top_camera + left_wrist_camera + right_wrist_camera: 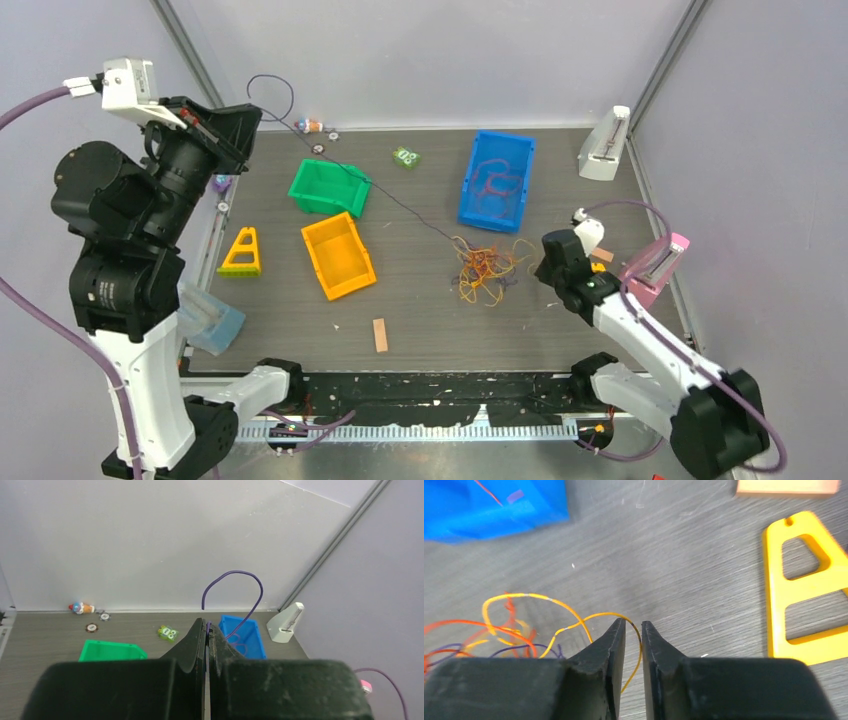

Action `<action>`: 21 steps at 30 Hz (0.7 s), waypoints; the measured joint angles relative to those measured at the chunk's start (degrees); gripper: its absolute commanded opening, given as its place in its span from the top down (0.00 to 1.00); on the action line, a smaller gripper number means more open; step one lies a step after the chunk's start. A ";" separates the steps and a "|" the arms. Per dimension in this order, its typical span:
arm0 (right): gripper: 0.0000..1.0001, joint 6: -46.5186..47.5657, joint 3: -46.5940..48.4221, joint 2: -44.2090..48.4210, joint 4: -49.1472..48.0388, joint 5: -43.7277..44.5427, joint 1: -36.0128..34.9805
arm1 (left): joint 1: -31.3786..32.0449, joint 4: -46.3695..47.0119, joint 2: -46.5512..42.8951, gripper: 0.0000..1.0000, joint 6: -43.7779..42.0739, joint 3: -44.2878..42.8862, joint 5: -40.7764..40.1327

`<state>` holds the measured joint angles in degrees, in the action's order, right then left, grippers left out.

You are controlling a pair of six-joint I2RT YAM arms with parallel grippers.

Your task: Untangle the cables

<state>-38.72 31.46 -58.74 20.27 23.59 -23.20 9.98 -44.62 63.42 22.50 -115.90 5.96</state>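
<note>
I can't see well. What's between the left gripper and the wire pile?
One dark purple wire, stretched from the left gripper past the green bin to the tangle; top view.

A loose tangle of hair-thin orange, yellow, red and purple wires [485, 268] lies on the bench [420, 320]. One dark purple wire [390, 200] stretches taut from it to the left end effector [206, 626], pinched there, its free end arching above. An orange-yellow strand [609, 615] crosses the right end effector's [633, 627] narrow gap.
</note>
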 measured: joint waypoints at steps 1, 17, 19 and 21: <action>0.58 -0.42 -0.07 3.10 0.90 0.85 0.33 | -0.04 0.59 -0.42 1.00 0.13 1.07 0.02; 0.04 20.83 0.68 11.67 -13.16 -29.05 -4.66 | 1.55 13.22 0.96 1.00 5.75 15.69 18.12; 0.03 23.93 2.51 8.72 -16.02 -30.62 -9.97 | 1.60 13.53 0.68 1.00 5.66 15.32 18.08; 0.03 26.86 5.31 4.59 -18.60 -31.76 -15.37 | 1.60 13.57 0.63 1.00 5.60 14.34 18.01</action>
<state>-11.86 36.77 -54.15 1.67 -8.16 -38.57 11.57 -31.05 64.05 28.10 -101.56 23.97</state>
